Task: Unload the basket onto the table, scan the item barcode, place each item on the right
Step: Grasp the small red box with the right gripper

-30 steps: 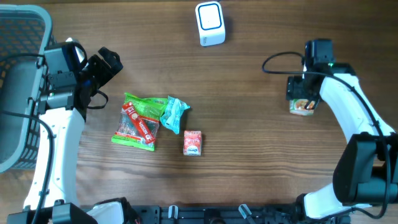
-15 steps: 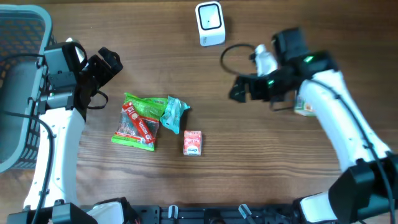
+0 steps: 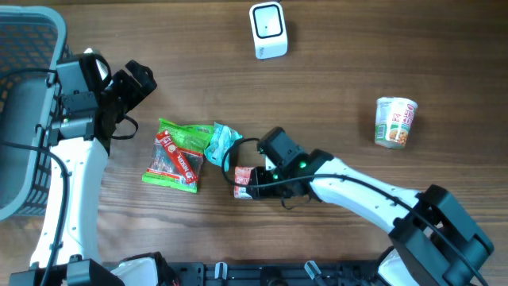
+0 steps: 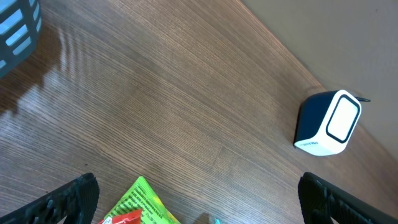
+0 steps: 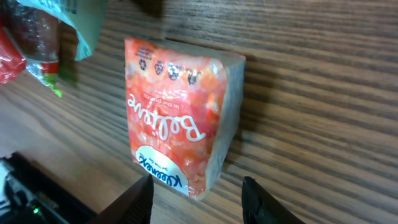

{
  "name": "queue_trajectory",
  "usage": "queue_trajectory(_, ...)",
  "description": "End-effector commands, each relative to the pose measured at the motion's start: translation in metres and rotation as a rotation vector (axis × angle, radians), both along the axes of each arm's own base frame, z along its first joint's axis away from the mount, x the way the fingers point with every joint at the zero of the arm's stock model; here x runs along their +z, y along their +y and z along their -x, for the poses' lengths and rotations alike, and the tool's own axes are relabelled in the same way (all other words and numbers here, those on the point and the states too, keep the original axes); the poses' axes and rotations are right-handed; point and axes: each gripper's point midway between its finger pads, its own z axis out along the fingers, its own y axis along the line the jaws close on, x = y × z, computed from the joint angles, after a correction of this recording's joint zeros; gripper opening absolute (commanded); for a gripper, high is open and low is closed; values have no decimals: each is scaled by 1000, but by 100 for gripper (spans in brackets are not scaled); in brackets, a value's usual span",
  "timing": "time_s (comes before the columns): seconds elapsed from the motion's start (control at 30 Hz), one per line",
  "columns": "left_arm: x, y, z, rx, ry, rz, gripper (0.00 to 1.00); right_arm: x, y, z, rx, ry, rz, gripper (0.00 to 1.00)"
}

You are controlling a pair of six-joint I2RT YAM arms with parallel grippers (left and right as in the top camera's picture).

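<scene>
A small orange-red tissue pack (image 3: pixel 241 191) lies flat on the wooden table, also seen close up in the right wrist view (image 5: pixel 177 118). My right gripper (image 3: pixel 255 179) is low over it. Its two dark fingers (image 5: pixel 138 199) stand apart on either side of the pack's near end (image 5: pixel 198 202), with a gap still showing on the right side. No barcode is visible on the pack. The white scanner (image 3: pixel 267 30) stands at the far edge, also in the left wrist view (image 4: pixel 328 123). My left gripper (image 3: pixel 139 79) hovers wide open (image 4: pixel 205 211), holding nothing.
A green-and-red snack bag (image 3: pixel 176 155) and a teal packet (image 3: pixel 223 144) lie just left of the tissue pack. A cup of noodles (image 3: pixel 394 121) lies on its side at the right. A grey basket (image 3: pixel 24 119) fills the left edge.
My right arm left the cup of noodles lying on its side at the right and swung across the table to the tissue pack, its jaws narrowing. The left arm has not moved.
</scene>
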Motion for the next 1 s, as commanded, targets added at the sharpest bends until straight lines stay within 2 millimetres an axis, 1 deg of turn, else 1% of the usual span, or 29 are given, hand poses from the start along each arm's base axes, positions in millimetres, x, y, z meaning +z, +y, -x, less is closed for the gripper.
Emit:
queue_trajectory(0.0, 3, 0, 0, -5, -9, -2, 100, -5, -6, -7, -117, -1, 48, 43)
queue_trajectory(0.03, 3, 0, 0, -5, -9, -2, 100, -6, -6, -9, -138, -4, 51, 41)
queue_trajectory(0.1, 3, 0, 0, -4, -9, -2, 100, -1, 0, -23, -163, -61, 23, 40)
queue_trajectory(0.13, 3, 0, 0, -5, -9, -2, 100, 1, 3, -26, -169, -70, 8, 38)
queue_trajectory(0.2, 3, 0, 0, -5, -9, -2, 100, 0, 3, -26, -190, -57, 7, 33)
queue_trajectory(0.33, 3, 0, 0, -4, -9, -2, 100, -11, -4, -19, -233, -26, 14, 31)
queue_trajectory(0.6, 3, 0, 0, -5, -9, -2, 100, -18, -3, -19, -264, -35, -22, 29)
queue_trajectory(0.7, 3, 0, 0, -5, -9, -2, 100, -23, -5, -19, -273, -30, -8, 17)
queue_trajectory(0.73, 3, 0, 0, -5, -9, -2, 100, -25, -6, -19, -280, -22, -5, 4)
queue_trajectory(0.77, 3, 0, 0, -5, -9, -2, 100, -24, -5, -20, -275, -28, -8, 4)
queue_trajectory(0.83, 3, 0, 0, -5, -9, -2, 100, -13, -2, -23, -190, -43, -66, 4)
queue_trajectory(0.87, 3, 0, 0, -5, -9, -2, 100, -3, 1, -22, -119, -43, -129, 4)
queue_trajectory(0.9, 3, 0, 0, -5, -9, -2, 100, 13, 5, -24, -37, -60, -215, 4)
queue_trajectory(0.93, 3, 0, 0, -5, -9, -2, 100, 37, 2, -29, 41, -87, -331, 4)
queue_trajectory(0.97, 3, 0, 0, -5, -9, -2, 100, 61, -7, -38, 107, -137, -440, 4)
